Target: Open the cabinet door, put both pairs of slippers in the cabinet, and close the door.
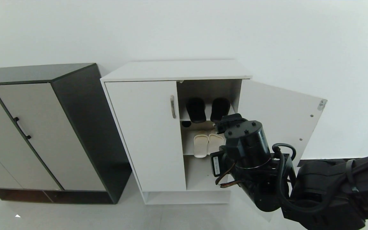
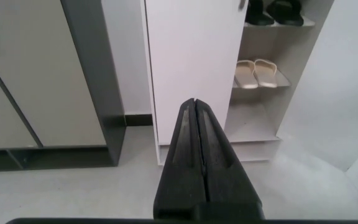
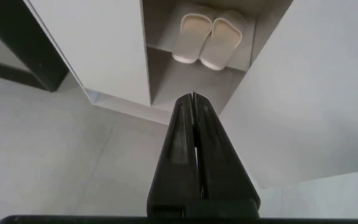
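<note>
Right end effector (image 3: pixel 194 99): fingers are pressing flat together, gripping nothing and touching nothing. It is hanging in front of the cabinet's open right half, apart from the shelves.

Left end effector (image 2: pixel 194 106): I am also reading this one as closed and empty. It is hovering over the floor (image 2: pixel 73 193), well back from the cabinet front.

The white cabinet (image 1: pixel 145 134) is standing with its right door (image 1: pixel 276 118) swung wide open and its left door shut, handle (image 1: pixel 172 106) at the inner edge.

The black slippers (image 1: pixel 207 109) are sitting side by side on the top shelf. The cream slippers (image 1: pixel 204 143) are lying together on the middle shelf, directly below.

A dark cabinet (image 1: pixel 43 134) with grey doors is standing just beside the white one, on my left.
</note>
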### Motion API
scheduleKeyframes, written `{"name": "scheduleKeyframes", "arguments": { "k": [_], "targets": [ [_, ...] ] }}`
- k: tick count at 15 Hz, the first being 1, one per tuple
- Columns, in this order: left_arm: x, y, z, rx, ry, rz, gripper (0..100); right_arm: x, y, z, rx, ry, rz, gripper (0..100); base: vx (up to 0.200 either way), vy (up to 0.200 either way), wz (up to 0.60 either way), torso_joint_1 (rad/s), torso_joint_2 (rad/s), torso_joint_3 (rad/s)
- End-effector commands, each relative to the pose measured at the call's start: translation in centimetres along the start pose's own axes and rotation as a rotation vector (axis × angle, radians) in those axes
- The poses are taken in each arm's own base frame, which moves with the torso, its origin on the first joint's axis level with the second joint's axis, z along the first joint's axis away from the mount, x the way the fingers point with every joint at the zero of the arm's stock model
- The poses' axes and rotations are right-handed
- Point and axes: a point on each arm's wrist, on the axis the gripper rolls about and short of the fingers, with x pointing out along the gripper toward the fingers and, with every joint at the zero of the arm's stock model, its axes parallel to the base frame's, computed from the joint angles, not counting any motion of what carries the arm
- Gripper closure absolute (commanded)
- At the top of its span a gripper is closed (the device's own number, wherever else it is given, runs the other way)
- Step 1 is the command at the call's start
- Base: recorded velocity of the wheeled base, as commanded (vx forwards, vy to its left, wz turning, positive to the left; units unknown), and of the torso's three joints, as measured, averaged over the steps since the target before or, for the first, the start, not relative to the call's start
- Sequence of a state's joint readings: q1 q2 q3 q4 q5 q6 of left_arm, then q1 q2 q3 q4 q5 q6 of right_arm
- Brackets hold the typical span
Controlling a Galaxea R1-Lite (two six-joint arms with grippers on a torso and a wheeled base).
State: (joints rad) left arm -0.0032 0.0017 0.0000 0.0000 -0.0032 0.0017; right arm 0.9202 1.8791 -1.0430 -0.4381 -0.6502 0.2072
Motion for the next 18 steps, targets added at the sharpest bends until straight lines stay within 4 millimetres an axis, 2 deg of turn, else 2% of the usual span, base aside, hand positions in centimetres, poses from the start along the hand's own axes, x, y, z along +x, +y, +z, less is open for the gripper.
{"name": "scheduleKeyframes", "arguments": {
  "k": [1,18],
  "targets": [
    [0.01,0.0,0.0,0.0,0.001,0.0,100,0.03,0.02,-0.04,-0.001,0.001,0.0,100,0.0,0.0,0.0,0.163,-0.47,-0.315],
    [0.01,0.0,0.0,-0.002,0.001,0.0,100,0.0,-0.36,-0.07,-0.013,-0.007,-0.008,100,0.0,0.0,0.0,0.199,-0.5,-0.301]
  ]
}}
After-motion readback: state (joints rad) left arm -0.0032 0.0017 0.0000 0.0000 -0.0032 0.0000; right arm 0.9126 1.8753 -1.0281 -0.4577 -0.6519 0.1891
